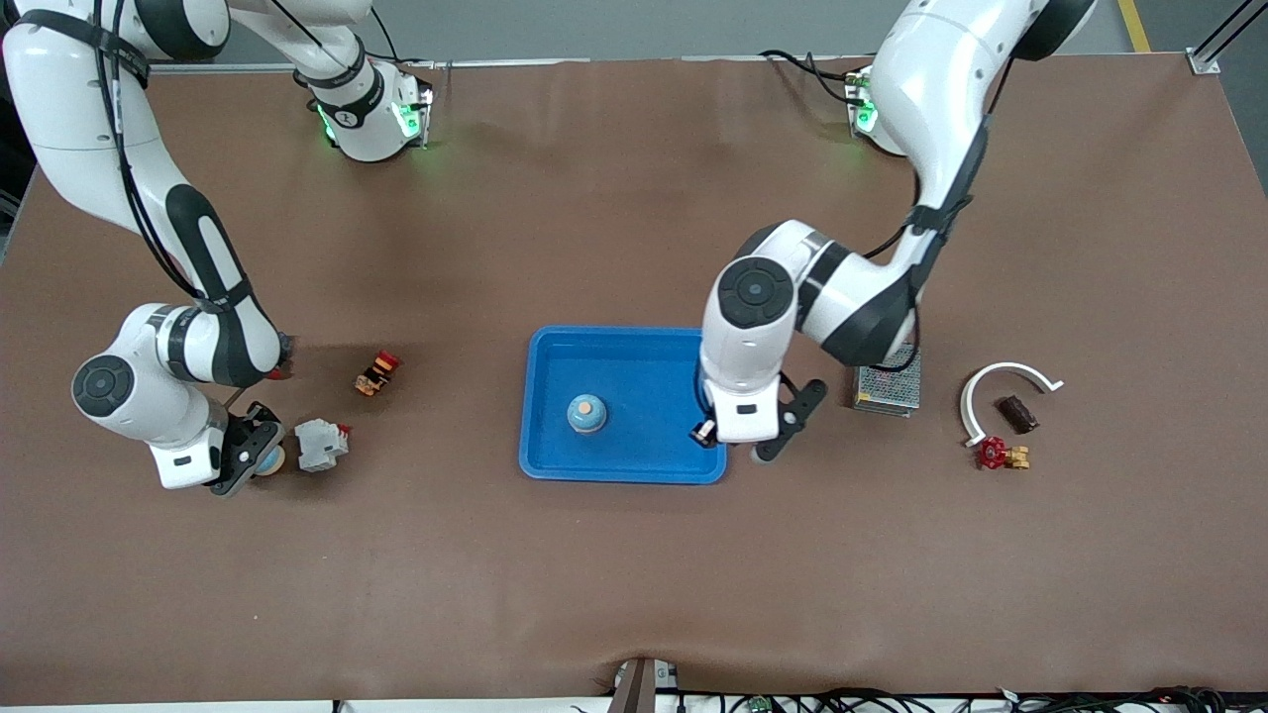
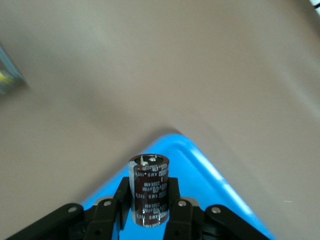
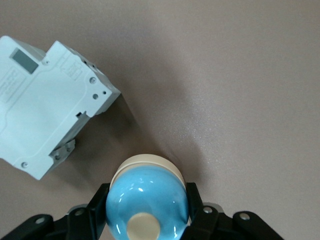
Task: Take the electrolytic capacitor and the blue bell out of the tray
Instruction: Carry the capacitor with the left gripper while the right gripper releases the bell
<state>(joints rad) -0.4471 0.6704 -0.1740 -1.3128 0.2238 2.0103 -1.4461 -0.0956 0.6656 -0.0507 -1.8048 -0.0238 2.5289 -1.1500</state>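
Brown table (image 1: pixel 614 574) with blue tray (image 1: pixel 555 465); left gripper (image 2: pixel 150 210) clasping capacitor (image 2: pixel 149 190), right gripper (image 3: pixel 145 212) clasping bell (image 3: pixel 146 195).

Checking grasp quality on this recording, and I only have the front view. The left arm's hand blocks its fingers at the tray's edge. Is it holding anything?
Observer: Yes. In the left wrist view the left gripper is shut on a dark capacitor, held upright over the corner of the blue tray.
Operator: And the right one, by the grey part?
Observer: The right gripper is shut on a light blue bell with a cream button on top.
Operator: Is that bell touching the grey part?
Observer: No. The right wrist view shows bare table between it and the white-grey breaker.
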